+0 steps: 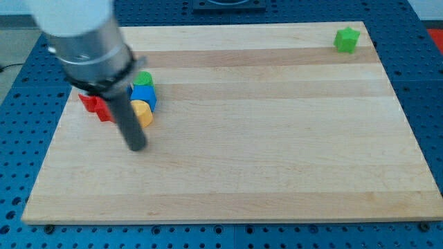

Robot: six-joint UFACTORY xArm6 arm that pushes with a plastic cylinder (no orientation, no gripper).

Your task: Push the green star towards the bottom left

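Blue pegboard around a pale wooden tabletop (277,159), bare across the middle. Green star (347,39) up in the view's top right corner, near the edge, untouched. Tip (137,146) far off at the view's left, just below a cluster: yellow block (142,112), blue block (145,96), green block (143,78), red blocks (95,105) partly hidden behind the rod. No end effector with jaws, only the rod, so nothing to open or close. Risks, as a judgement: dragging the cluster along when leaving; meeting the star from the wrong side and knocking it off the near edge; an off-centre push spinning it away
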